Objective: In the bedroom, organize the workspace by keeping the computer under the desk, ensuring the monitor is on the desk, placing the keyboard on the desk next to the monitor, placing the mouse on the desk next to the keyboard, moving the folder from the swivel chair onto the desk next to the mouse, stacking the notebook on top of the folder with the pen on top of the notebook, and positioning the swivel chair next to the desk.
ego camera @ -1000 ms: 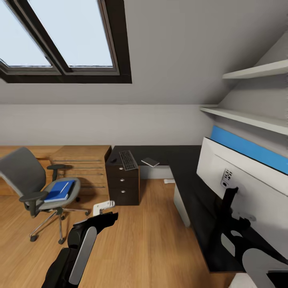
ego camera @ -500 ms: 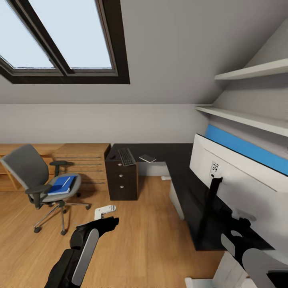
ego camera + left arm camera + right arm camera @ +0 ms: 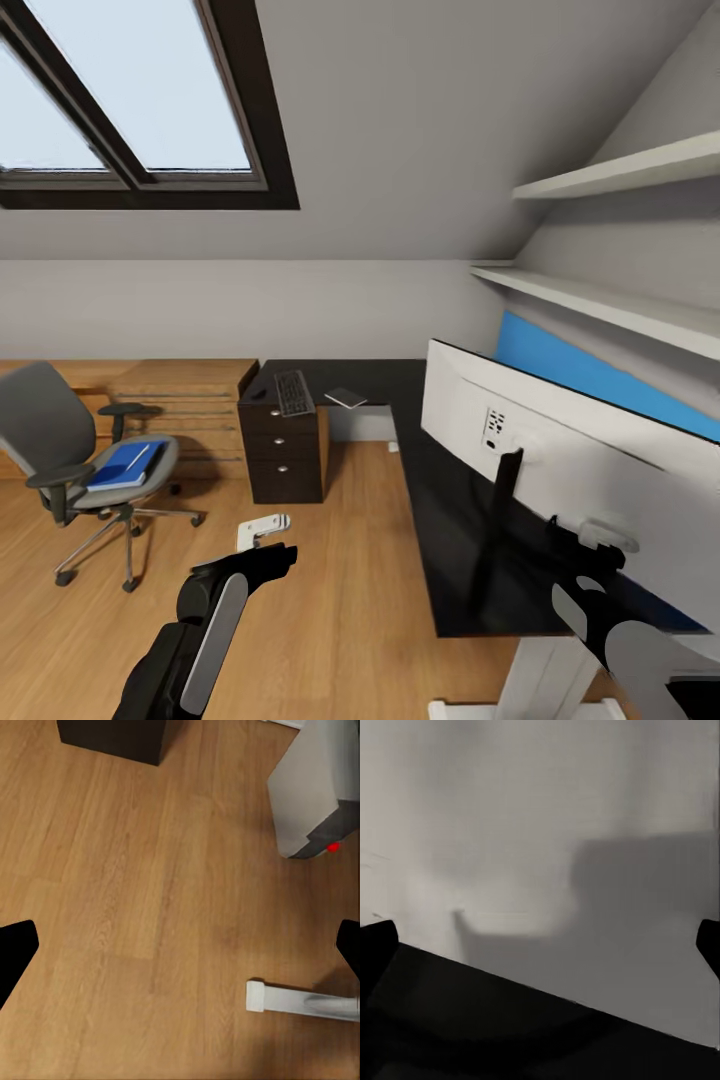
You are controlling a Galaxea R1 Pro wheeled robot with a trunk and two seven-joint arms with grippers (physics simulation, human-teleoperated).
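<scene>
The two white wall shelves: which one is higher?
The upper shelf, just under the sloped ceiling; the lower shelf runs just above the monitor.

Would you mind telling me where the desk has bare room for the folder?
The desk is bare along its near run, left of the monitor stand, and in the corner beyond the notebook. It is crowded at the far end, where the keyboard and notebook lie above the drawers.
</scene>
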